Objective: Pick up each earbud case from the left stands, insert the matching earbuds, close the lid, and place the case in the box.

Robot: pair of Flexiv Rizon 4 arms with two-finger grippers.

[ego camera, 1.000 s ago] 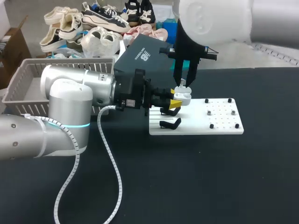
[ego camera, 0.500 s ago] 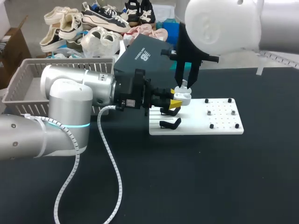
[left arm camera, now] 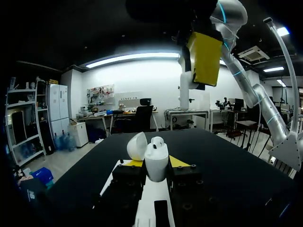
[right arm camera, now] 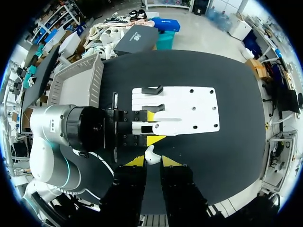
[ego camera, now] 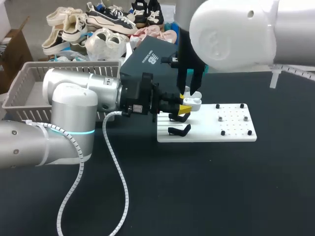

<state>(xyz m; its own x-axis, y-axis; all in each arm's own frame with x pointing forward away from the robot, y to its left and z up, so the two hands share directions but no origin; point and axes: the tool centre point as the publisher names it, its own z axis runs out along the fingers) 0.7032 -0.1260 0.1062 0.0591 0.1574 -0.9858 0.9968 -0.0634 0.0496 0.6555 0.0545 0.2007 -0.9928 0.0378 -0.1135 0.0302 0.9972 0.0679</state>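
My left gripper holds a white earbud case just above the left end of the white board. In the left wrist view the case stands upright between the fingers with its lid swung open and one earbud seated in it. Directly above it my right gripper points down. In the right wrist view its yellow tips pinch a small white earbud, a short way above the case.
A black stand sits on the board's left part, and small dark pegs dot its right part. A grey basket stands at the far left. A dark box lies behind the board.
My right gripper has shifted slightly left over the case. The left arm and the case have stayed still.
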